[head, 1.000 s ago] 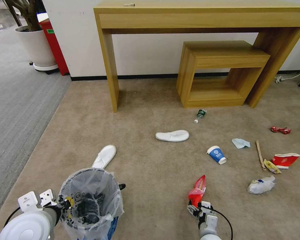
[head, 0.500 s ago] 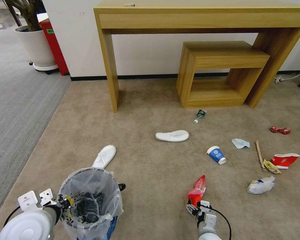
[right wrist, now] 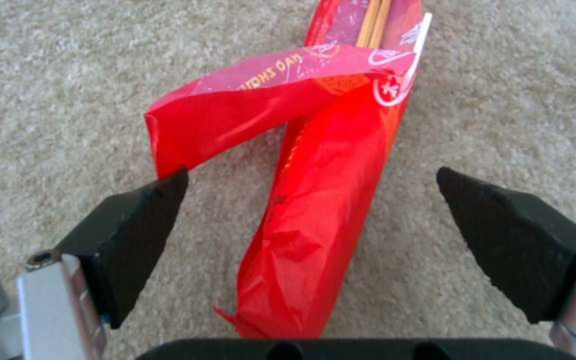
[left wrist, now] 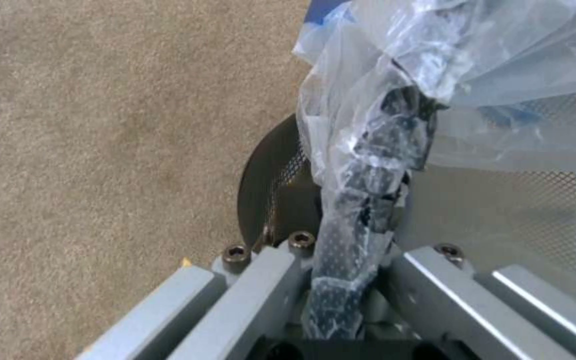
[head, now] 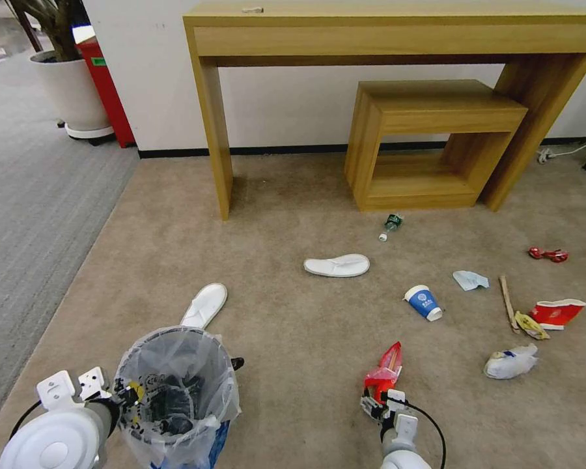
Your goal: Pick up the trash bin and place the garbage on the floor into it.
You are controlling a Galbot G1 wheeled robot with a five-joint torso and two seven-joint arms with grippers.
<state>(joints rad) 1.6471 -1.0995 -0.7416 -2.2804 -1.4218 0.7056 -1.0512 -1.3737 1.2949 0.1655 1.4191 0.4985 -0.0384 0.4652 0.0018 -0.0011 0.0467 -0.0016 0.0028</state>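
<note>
Step judged: grasping the crinkly red plastic wrapper [right wrist: 328,200] on the beige short-pile carpet floor [head: 293,339], lower centre of the head view. The right gripper [right wrist: 311,220] is spread wide, straddling it, nothing pinched; it should be lowered, centred, then squeezed. At lower left, the left gripper [left wrist: 341,280] is clamped on the bag-lined rim of the small round dark wire trash bin [head: 176,391].

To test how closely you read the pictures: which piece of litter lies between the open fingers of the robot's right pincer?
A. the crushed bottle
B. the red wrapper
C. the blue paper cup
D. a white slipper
B: in the right wrist view the red wrapper lies on the carpet between the spread black fingers of the right pincer; the head view shows the same pincer at the wrapper's near end.
</note>
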